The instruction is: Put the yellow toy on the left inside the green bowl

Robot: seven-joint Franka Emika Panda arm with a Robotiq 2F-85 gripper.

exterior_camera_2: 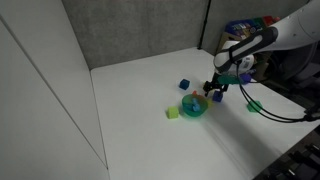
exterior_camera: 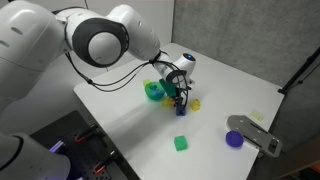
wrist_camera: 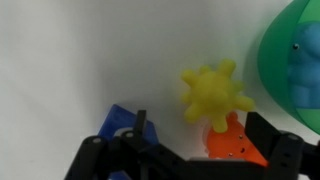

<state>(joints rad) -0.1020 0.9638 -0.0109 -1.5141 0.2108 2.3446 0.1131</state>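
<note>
Wrist view: gripper (wrist_camera: 203, 132) open, nothing held. Yellow toy (wrist_camera: 214, 94) on table right of frame centre, just above jaw tips. Green bowl (wrist_camera: 296, 60) at right edge, near toy. Orange-red piece (wrist_camera: 232, 142) touches toy's lower side. I judge closing could pinch 2 pieces, or spikes slip free.

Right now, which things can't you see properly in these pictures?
- Green bowl: in the wrist view, it is cut off by the right edge, and the blue thing inside is blurred.
- Orange-red piece: in the wrist view, it is partly behind the yellow toy and the bottom edge.
- Yellow toy: in both exterior views, it is too small to pick out beside the tool.
- Grey object: in an exterior view, it is too blurred to name.
</note>
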